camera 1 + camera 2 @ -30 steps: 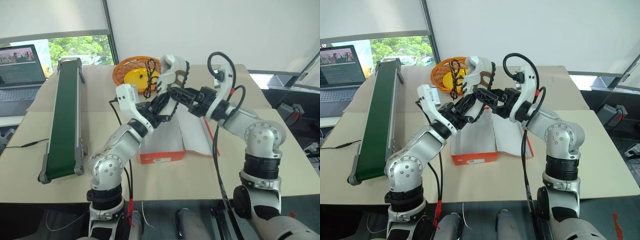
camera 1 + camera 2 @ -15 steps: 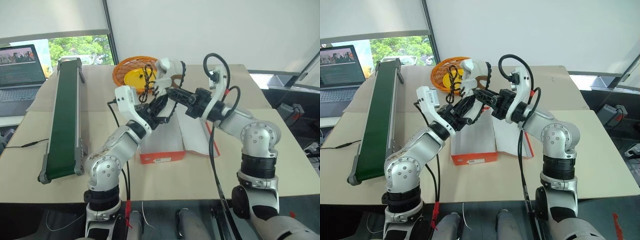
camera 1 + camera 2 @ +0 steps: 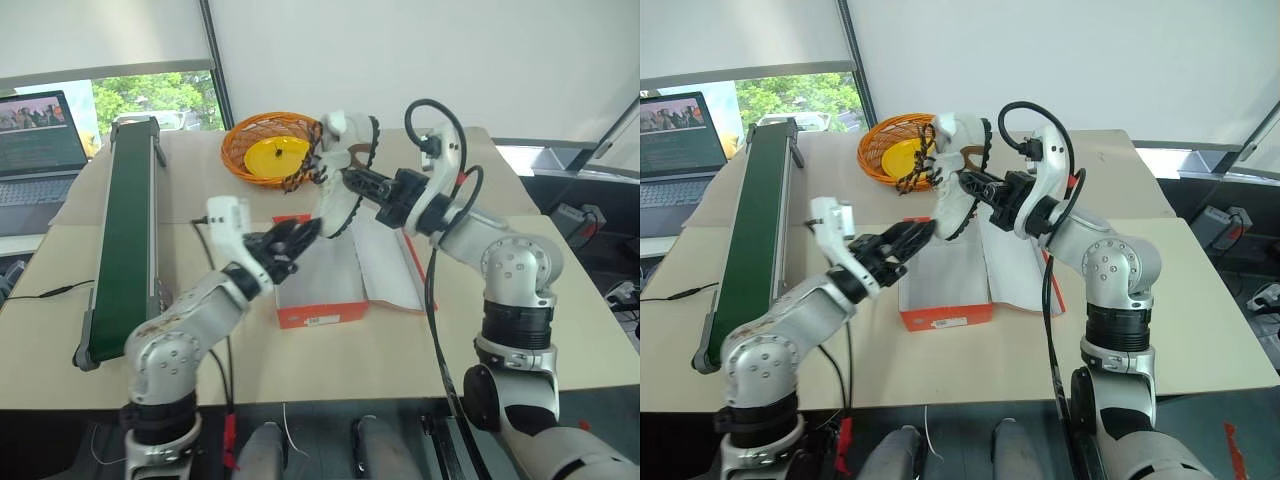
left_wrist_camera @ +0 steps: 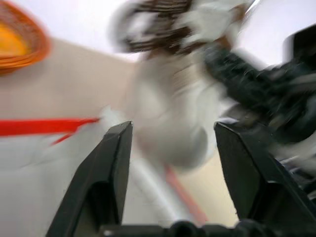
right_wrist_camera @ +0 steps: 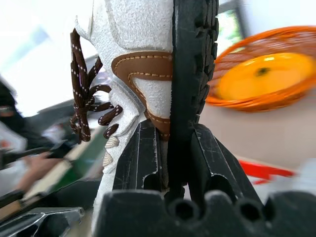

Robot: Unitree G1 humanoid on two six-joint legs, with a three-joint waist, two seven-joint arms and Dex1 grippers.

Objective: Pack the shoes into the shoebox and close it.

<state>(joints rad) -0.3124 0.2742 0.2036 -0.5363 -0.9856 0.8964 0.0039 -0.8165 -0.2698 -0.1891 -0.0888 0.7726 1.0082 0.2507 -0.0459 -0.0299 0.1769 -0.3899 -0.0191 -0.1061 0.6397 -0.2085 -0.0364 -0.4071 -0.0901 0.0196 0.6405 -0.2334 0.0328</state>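
Beige tabletop (image 3: 330, 360) | right tool (image 3: 348, 178) clamps whitish brown-trimmed shoe (image 3: 335, 185) above open red-orange cardboard shoebox (image 3: 322, 285) for dropping in | left tool (image 3: 300, 236) wide, empty

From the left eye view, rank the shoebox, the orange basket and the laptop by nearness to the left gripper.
1. The shoebox, right beside the left gripper, on its right.
2. The orange basket, farther back on the table.
3. The laptop, far off at the left edge.

Shoebox (image 3: 322, 285) near centre on worktop (image 3: 560, 330), lid lying open to right. Shoe (image 3: 338, 180) held above box in right gripper (image 3: 352, 181); left gripper (image 3: 300, 236) just left. Basket (image 3: 268, 148) far behind; conveyor (image 3: 125, 240) left; laptop (image 3: 38, 140) far left.
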